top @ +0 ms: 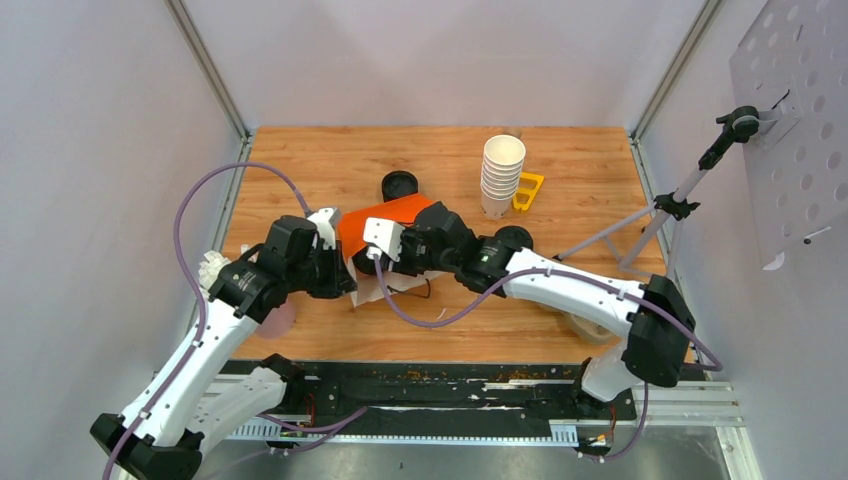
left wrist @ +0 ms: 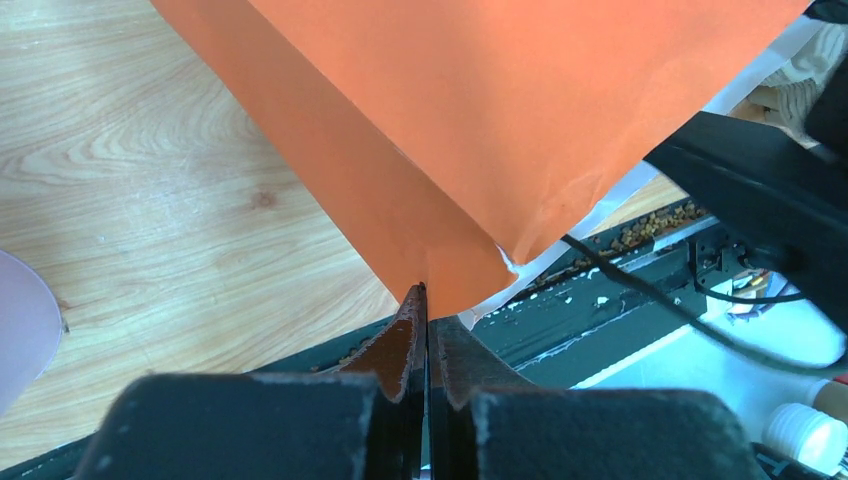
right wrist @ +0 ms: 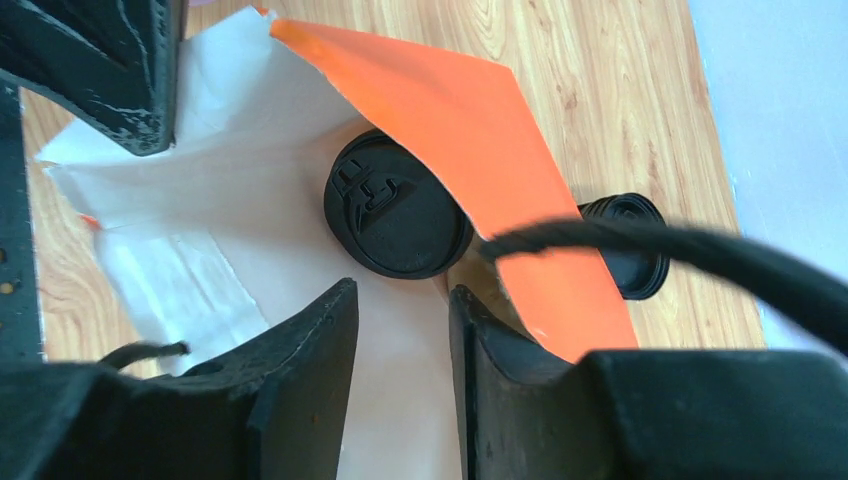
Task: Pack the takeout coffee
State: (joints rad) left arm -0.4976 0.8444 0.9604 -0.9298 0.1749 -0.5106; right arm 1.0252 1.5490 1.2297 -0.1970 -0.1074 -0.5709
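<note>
1. First cup (right wrist: 400, 215): black lid facing out, sitting inside the bag, straight ahead of the right gripper's fingertips and apart from them. The lid hides its white body.
2. Second cup (right wrist: 625, 255): black lid, outside the bag on the table, ahead and to the right of the right gripper, past the bag's orange wall. A dark cable crosses part of it in the right wrist view. In the top view it stands just behind the bag (top: 400, 185).
3. Bag (right wrist: 480, 130): orange outside, white inside, mouth spread toward the right gripper. One edge is pinched by the left gripper.
4. Right gripper (right wrist: 403, 295): at the bag's mouth, jaws narrowly parted, nothing between them.
5. Left gripper (left wrist: 425, 300): jaws pressed flat together on the bag's orange edge, no gap showing.
6. Pink cup (left wrist: 20, 330): on the table, left of the left gripper, only partly in view.
7. Cup stack (top: 503, 175): white, lidless, beyond the right gripper and well apart from it.
8. Yellow item (top: 528, 190): just beside the cup stack, on its far side from both grippers; what it is cannot be told.
9. Table (top: 300, 160): wood-grain top.
10. Tripod (top: 650, 220): at the table's right edge, well apart from the right gripper.
</note>
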